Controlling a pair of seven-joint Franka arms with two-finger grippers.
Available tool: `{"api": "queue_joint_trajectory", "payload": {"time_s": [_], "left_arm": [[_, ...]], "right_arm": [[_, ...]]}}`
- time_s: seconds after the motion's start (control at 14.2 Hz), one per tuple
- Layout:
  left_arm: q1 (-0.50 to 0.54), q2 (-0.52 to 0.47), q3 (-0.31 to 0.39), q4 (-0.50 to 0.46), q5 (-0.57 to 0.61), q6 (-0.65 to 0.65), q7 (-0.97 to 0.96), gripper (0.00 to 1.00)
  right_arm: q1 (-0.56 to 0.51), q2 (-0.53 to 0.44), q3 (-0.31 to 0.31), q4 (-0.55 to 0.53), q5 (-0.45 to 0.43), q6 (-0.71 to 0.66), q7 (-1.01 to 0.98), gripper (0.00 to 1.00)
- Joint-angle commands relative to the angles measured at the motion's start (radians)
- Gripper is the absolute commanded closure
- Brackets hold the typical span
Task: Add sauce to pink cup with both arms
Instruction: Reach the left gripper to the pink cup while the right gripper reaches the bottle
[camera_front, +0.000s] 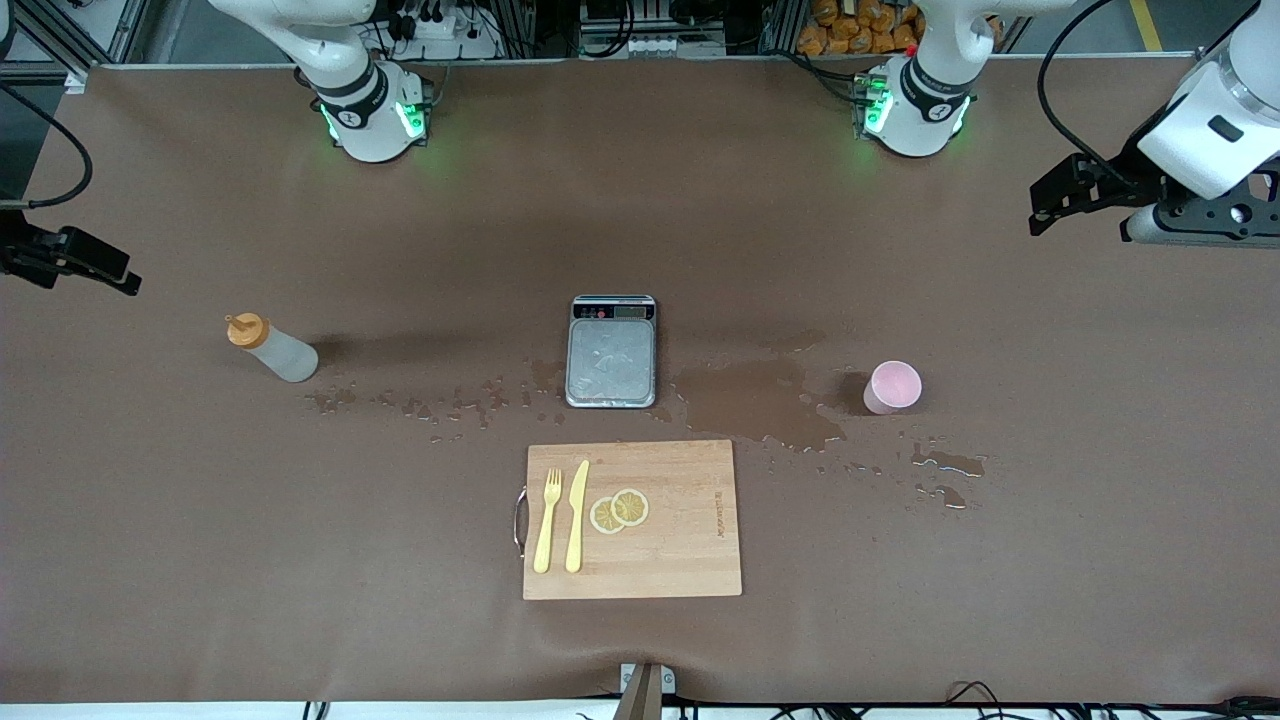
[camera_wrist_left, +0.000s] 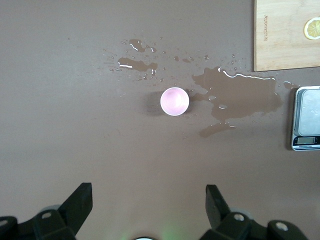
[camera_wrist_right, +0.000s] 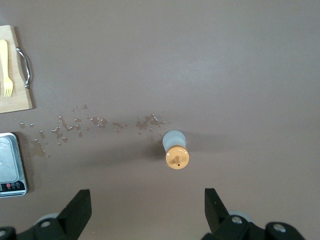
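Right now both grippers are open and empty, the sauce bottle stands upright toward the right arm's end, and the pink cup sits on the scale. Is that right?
Not quite. The pink cup is not on the scale; the front view shows it standing on the table beside the scale, toward the left arm's end. The rest holds: the left gripper and right gripper are open and empty, and the sauce bottle stands upright.

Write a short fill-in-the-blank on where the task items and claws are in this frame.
1. The translucent squeeze bottle with orange cap stands toward the ___ arm's end of the table.
2. The pale pink plastic cup stands beside a ___ of liquid.
3. The yellow plastic fork lies on the wooden ___ board.
4. The left claw and right claw are both ___.

Answers: right; puddle; cutting; open
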Motion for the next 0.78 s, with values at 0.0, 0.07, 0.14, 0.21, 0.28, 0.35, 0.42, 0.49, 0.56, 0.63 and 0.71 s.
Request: {"api": "queue_joint_trajectory", "payload": {"time_s": [0.0, 0.07, 0.14, 0.21, 0.28, 0.35, 0.42, 0.49, 0.56, 0.63, 0.71], "left_arm": [[-0.003, 0.040, 0.008, 0.033, 0.006, -0.020, -0.002, 0.00], [-0.003, 0.061, 0.008, 0.030, 0.009, -0.020, -0.014, 0.00], [-0.004, 0.081, 0.008, 0.022, 0.011, -0.020, -0.013, 0.00], [-0.004, 0.096, 0.008, 0.014, 0.013, -0.020, -0.014, 0.00], [-0.004, 0.113, 0.008, 0.005, 0.013, -0.020, -0.014, 0.00], [-0.004, 0.127, 0.008, -0.001, 0.013, -0.020, -0.014, 0.00], [-0.004, 0.147, 0.010, -0.003, 0.013, -0.018, -0.014, 0.00], [-0.003, 0.173, 0.010, -0.006, 0.014, -0.017, -0.014, 0.00], [0.005, 0.204, 0.010, -0.013, 0.016, -0.011, -0.014, 0.00], [0.008, 0.231, 0.010, -0.025, 0.026, 0.003, -0.013, 0.00], [0.009, 0.248, 0.010, -0.050, 0.035, 0.030, -0.012, 0.00]], "right_arm": [[-0.057, 0.012, 0.002, -0.006, -0.002, -0.004, -0.005, 0.00], [-0.065, 0.021, 0.002, -0.003, -0.002, -0.004, -0.002, 0.00], [-0.079, 0.027, 0.002, -0.003, -0.001, -0.002, 0.006, 0.00], [-0.091, 0.039, 0.002, -0.002, 0.004, -0.004, 0.009, 0.00], [-0.108, 0.047, 0.002, -0.002, 0.006, -0.006, 0.020, 0.00], [-0.128, 0.064, 0.002, -0.002, 0.016, -0.013, 0.050, 0.00], [-0.149, 0.082, 0.002, 0.001, 0.039, -0.039, 0.102, 0.00], [-0.165, 0.096, 0.002, 0.003, 0.051, -0.053, 0.136, 0.00], [-0.180, 0.115, 0.002, 0.003, 0.059, -0.056, 0.148, 0.00], [-0.197, 0.131, 0.003, 0.003, 0.061, -0.056, 0.144, 0.00], [-0.211, 0.150, 0.003, 0.003, 0.073, -0.056, 0.144, 0.00]]}}
